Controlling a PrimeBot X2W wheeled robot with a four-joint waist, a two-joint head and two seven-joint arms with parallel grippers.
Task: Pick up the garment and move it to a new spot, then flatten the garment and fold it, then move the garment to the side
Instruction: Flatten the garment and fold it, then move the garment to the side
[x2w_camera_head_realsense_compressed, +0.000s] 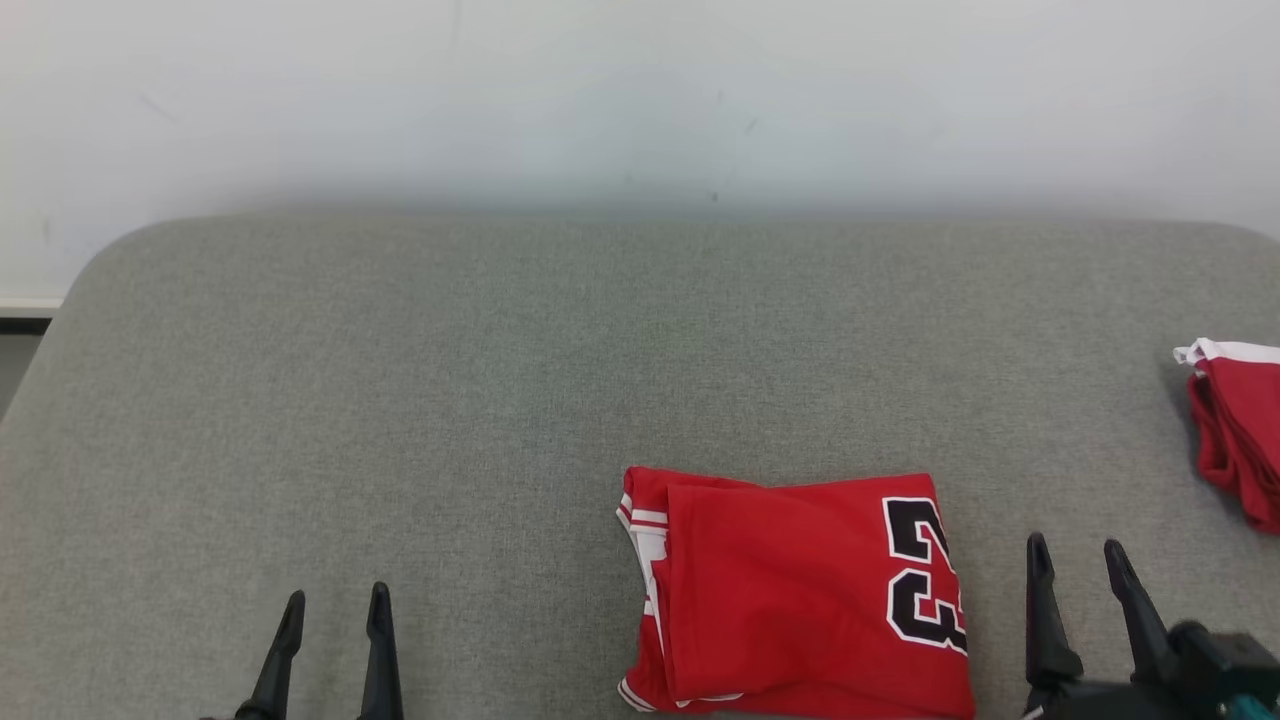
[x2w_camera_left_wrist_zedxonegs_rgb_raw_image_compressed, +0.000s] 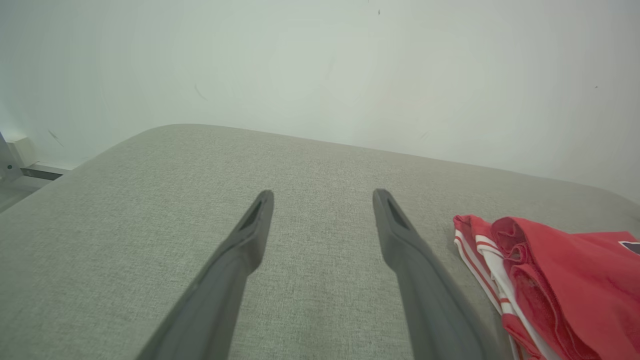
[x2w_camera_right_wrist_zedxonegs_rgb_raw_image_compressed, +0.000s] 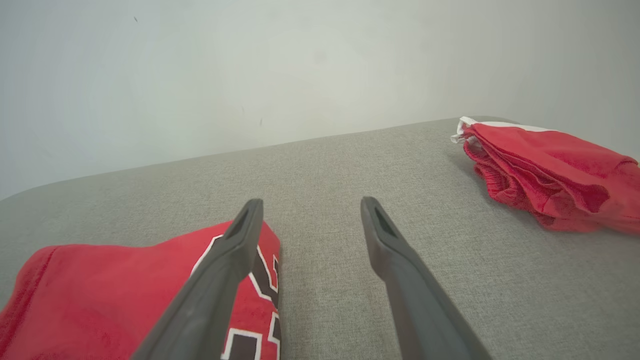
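A: What are we seeing around the work area?

B: We are looking down at a broad gray cushion that is running up to a plain white wall. A second red garment with a white edge is lying bunched at the far right. It is well apart from the main piece and partly cut off by the frame.

A: Is anything standing in the way?

B: In the head view, the whole top face of the jersey is showing. From the right wrist, we are seeing one dark finger crossing in front of the printed number. It is not touching the cloth.

A: Where is the jersey lying?

B: It is lying folded flat on the cushion, low in the head view and right of center. It is sitting between the two grippers, much nearer the right one.

A: Which way is it pointing?

B: As far as we are seeing it, its long axis is running left to right. The white-striped trim is facing left. The black number 23, outlined in white, is lying on its side along the right end.

A: And the grippers?

B: The left gripper is hovering at the lower left, well apart from the jersey. Its fingers are spreading wide and holding nothing. The right gripper is sitting just beside the jersey's right end, fingers also wide apart and empty.
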